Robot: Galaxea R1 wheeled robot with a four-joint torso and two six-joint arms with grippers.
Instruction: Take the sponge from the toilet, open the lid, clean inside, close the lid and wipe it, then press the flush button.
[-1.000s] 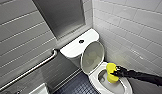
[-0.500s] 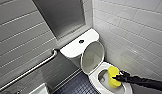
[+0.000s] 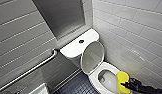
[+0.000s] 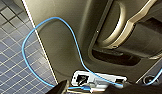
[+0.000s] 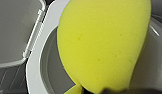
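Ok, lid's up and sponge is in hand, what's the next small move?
Probably ease the right gripper on along the rim, toward the bowl's front: the lid stands open against the tank, and the sponge sits at the rim of the bowl, not yet down inside it.

Yellow sponge (image 3: 122,80); white toilet (image 3: 72,48); dark-blue grid-tiled floor (image 3: 77,88); white brick-tiled wall (image 3: 137,30).

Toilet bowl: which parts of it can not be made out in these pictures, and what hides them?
- Head view: the front of the bowl is cut off by the picture's lower edge; the sponge in the right gripper covers part of its rim.
- Right wrist view: the sponge covers most of the bowl's inside.
- Whether the inside is clean: too blurred to tell.
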